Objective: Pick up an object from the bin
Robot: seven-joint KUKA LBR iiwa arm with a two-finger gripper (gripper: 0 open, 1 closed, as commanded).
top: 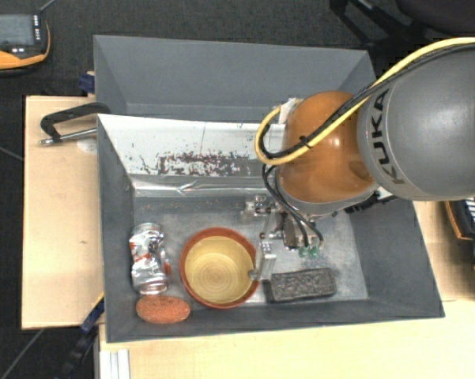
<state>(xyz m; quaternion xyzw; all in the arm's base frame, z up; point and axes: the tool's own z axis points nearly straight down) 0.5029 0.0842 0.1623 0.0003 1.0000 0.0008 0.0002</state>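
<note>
- The grey metal bin (114,235) has steep sloping walls, so its flat floor is only a small patch. Every loose thing lies along the 6 o'clock edge of that floor.
- The open room I see is the floor strip toward 12 o'clock, under the back wall, and the stretch at 3 o'clock beyond my wrist.
- My gripper (266,253) hangs under the orange wrist cover (324,152), a little to the 3 o'clock side of the floor's middle and low over the floor.
- I cannot tell whether it stands wide or narrow, because the wrist hardware and cables crowd over it.
- The round wooden bowl with a red-brown rim (218,268) stands upright, mouth up, at 8 o'clock from my gripper. My tool's tip is at the bowl's 3 o'clock rim, and I cannot tell whether it is touching or just beside.
- The dark grey rectangular block with a rough speckled face (302,284) lies flat at 5 o'clock from my gripper, just beside the bowl. Its long side runs along the foot of the front wall.
- The crushed silver can with red markings (147,259) lies at 9 o'clock from the bowl, just beside it and near the left wall.
- The flat round orange-brown disc (163,309) lies at 7 o'clock from the bowl, in the front left corner just below the can.
</note>
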